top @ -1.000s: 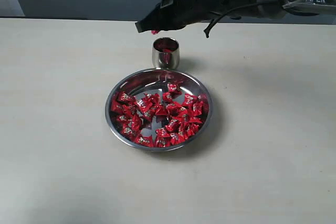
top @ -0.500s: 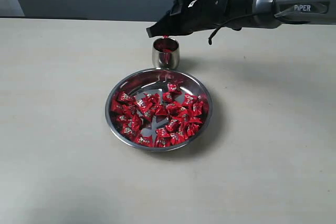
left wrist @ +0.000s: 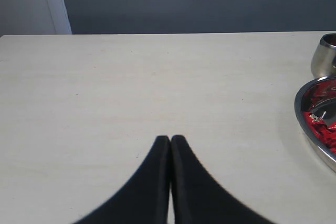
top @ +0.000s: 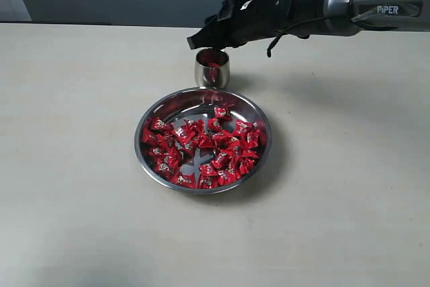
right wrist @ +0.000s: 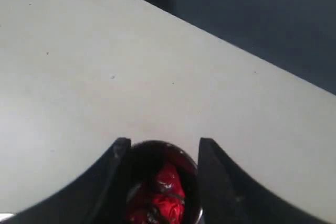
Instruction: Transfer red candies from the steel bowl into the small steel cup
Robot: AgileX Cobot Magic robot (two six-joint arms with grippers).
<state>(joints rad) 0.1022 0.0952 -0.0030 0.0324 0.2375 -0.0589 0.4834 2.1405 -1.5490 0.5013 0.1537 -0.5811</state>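
Observation:
The steel bowl (top: 149, 162) sits mid-table, holding many red candies (top: 201, 146). Just behind it stands the small steel cup (top: 211, 72), with red candies inside (right wrist: 163, 198). My right gripper (top: 201, 44) hovers directly above the cup's mouth; in the right wrist view its fingers (right wrist: 118, 150) stand apart on either side of the cup (right wrist: 139, 150), open, nothing between them. My left gripper (left wrist: 170, 139) is shut and empty over bare table, far left of the bowl (left wrist: 310, 129) and cup (left wrist: 325, 56). It does not show in the exterior view.
The pale table top (top: 80, 166) stretches wide around the bowl on all sides. A dark wall runs behind the table's far edge (top: 101, 23). The right arm (top: 349, 8) reaches in from the upper right above the table.
A second ago the right gripper held a red candy left of the cup; it moved right over the cup, opened, and the candy is gone from its tips.

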